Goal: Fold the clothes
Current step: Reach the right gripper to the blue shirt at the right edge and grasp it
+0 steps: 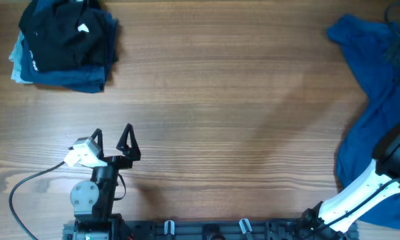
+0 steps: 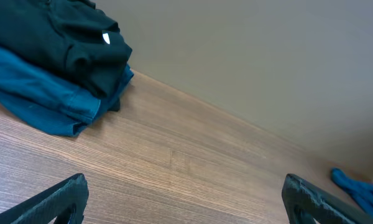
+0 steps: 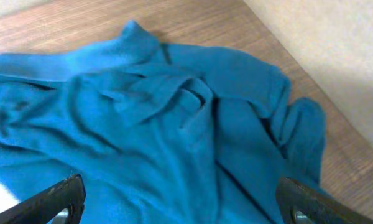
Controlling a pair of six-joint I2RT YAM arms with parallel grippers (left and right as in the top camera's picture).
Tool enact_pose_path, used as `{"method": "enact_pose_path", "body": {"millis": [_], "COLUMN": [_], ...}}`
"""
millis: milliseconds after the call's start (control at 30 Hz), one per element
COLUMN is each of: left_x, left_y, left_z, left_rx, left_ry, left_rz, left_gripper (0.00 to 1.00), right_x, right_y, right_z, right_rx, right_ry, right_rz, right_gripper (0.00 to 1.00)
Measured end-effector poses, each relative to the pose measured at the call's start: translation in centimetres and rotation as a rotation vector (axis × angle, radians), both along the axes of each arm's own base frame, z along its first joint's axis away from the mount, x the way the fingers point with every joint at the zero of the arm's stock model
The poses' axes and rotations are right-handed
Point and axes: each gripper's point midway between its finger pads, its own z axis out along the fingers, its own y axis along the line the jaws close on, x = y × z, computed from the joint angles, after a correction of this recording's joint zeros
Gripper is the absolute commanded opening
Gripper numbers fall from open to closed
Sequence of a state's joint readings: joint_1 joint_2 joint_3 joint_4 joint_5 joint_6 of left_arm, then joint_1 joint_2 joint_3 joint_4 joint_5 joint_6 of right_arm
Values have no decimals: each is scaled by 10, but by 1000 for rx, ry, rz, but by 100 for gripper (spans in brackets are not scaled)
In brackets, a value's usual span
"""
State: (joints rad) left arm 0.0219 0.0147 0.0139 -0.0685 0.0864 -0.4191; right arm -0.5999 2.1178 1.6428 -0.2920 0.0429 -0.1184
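My right claw (image 3: 180, 191), spread and empty, hangs over the crumpled mid-blue soft cloth garment (image 3: 174, 124) at the right edge of the wooden table (image 1: 220, 100); folding looks unstarted, so next I must pinch a hem and drag it toward the middle.

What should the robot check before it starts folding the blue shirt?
1. Right hand open: ok, fingers spread wide over the blue shirt.
2. Left hand open and empty: ok.
3. Shirt lying flat: not ok, it is crumpled at the table's right side.
4. Room to fold: ok, the table shows bare wood in the middle.
5. Folded pile out of the way: ok, it sits in the far left corner.
6. Whole shirt seen: not ok, it runs off the overhead picture's edge.
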Motion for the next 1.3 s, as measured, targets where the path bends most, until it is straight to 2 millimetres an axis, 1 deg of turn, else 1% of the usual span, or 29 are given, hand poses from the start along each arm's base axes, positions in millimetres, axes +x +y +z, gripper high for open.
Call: {"method": "enact_pose_path", "body": {"millis": [167, 267, 367, 433, 500, 567, 733, 833, 933, 1000, 1133, 1167, 1233, 1267, 1300], "left_x": [0, 0, 0, 0, 0, 0, 0, 0, 0, 0, 0, 0, 0, 0, 0], "left_y": [0, 0, 0, 0, 0, 0, 0, 0, 0, 0, 0, 0, 0, 0, 0], "left_z": [0, 0, 0, 0, 0, 0, 0, 0, 0, 0, 0, 0, 0, 0, 0], "left_rx": [0, 0, 0, 0, 0, 0, 0, 0, 0, 0, 0, 0, 0, 0, 0], "left_ry": [0, 0, 0, 0, 0, 0, 0, 0, 0, 0, 0, 0, 0, 0, 0], "left_rz": [0, 0, 0, 0, 0, 0, 0, 0, 0, 0, 0, 0, 0, 0, 0], "left_gripper": [100, 100, 100, 100, 100, 100, 100, 100, 100, 100, 100, 100, 100, 100, 100], "right_x": [-8, -6, -2, 0, 1, 3, 7, 9, 9, 11, 12, 12, 13, 13, 13], "right_y": [-21, -29, -30, -31, -30, -28, -27, -24, -21, -20, -18, -18, -19, -19, -19], "right_z": [-18, -26, -42, -56, -70, -75, -79, -86, -99, -99, -100, -100, -100, -100, -99], "right_rx": [-13, -33, -35, -32, -21, -11, -8, 3, 26, 28, 30, 29, 28, 27, 24], "right_ry": [18, 12, 23, 34, 47, 46, 32, 33, 41, 34, 31, 31, 30, 28, 26], "right_rz": [-25, -25, -6, 5, 15, 27, 45, 61, 73, 83, 88, 89, 89, 87, 89], "right_gripper": [94, 93, 92, 87, 86, 85, 74, 73, 64, 50, 32, 31, 23, 17, 14]}}
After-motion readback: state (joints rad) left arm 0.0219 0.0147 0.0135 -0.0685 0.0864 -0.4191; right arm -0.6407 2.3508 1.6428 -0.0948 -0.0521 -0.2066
